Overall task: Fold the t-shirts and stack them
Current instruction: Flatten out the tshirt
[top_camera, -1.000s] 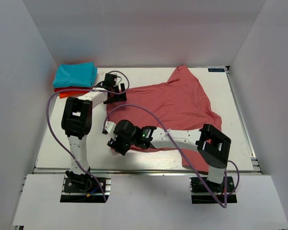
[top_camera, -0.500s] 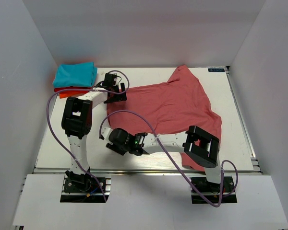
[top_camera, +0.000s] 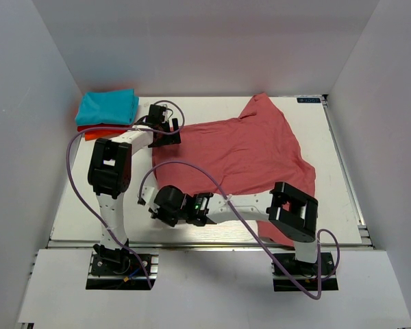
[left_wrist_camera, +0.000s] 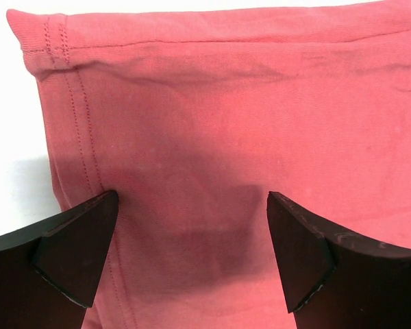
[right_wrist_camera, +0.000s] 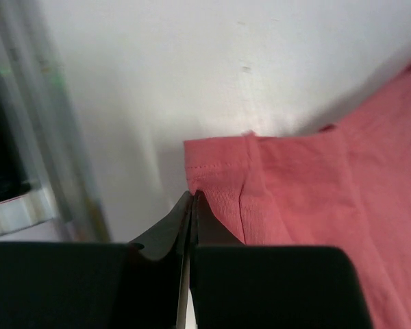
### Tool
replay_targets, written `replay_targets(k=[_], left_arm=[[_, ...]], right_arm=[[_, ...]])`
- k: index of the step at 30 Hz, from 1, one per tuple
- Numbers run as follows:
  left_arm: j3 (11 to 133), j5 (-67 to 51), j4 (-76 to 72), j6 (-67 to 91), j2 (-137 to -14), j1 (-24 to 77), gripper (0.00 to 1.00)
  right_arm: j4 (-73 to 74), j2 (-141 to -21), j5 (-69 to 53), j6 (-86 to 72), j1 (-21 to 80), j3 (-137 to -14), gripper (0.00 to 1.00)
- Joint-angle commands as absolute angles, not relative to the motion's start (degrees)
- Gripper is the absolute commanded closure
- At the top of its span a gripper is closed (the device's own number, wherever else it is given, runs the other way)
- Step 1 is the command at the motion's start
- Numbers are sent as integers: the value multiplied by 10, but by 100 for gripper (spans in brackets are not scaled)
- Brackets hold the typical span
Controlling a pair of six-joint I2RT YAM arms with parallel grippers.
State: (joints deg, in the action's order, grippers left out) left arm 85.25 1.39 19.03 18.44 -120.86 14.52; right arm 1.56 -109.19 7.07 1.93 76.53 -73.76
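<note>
The large salmon-pink t-shirt (top_camera: 246, 151) lies spread over the middle and right of the white table (top_camera: 75, 205). At the back left a folded turquoise t-shirt (top_camera: 108, 106) rests on a folded orange-red one (top_camera: 89, 131). My left gripper (top_camera: 167, 139) hovers open over the pink shirt's far left corner; in the left wrist view its fingers (left_wrist_camera: 75, 247) straddle bare cloth (left_wrist_camera: 226, 123) beside the stitched hem. My right gripper (top_camera: 153, 205) is low at the shirt's near left corner. In the right wrist view it (right_wrist_camera: 194, 197) is shut, pinching the hem corner (right_wrist_camera: 219, 161).
White walls enclose the table on the left, back and right. The table's metal front rail (top_camera: 205, 241) runs just in front of the right gripper. A purple cable (top_camera: 72, 171) loops beside the left arm.
The right gripper has slid left and toward the table's front edge, to the shirt's near left corner, and has closed on the hem. The left arm has stayed still.
</note>
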Motion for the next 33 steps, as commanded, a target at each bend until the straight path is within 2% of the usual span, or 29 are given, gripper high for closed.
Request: replay_targets(k=[1,7,9,10,12,13,17,19,23,25,33], left_arm=[[838,-22,230,191,-1259,143,0],[843,-22,230,191,-1264,143,0],[848,-22,230,191,-1269,143,0],[848,-22,230,191,-1269,143,0],[848,-27,230,191,-1269,143,0],[853,-27,230,191,-1274,143,0],[853,-21,230,191,-1274,143,0],[853,-21,230,191,-1274,143,0],[860,-14,236,191,-1274,143,0],[866,-9,241,191,-1280,143,0],[982,11,288,191,-1344,132,0]], right_arm=[[-2,-1056,-17,11,780,-734,100],[50,-1084,-70,4,796,-757,100],[82,-1114,-69,12,798,-797,85],[96,-1120,-76,24,797,-806,70],[95,-1131,-107,33,800,-820,63],[96,-1129,-146,52,800,-817,51],[61,-1089,-185,51,800,-786,38],[20,-1050,-178,33,798,-745,28],[11,-1013,-48,-19,788,-708,11],[25,-991,29,-38,767,-681,10],[41,-875,107,-186,607,-556,10]])
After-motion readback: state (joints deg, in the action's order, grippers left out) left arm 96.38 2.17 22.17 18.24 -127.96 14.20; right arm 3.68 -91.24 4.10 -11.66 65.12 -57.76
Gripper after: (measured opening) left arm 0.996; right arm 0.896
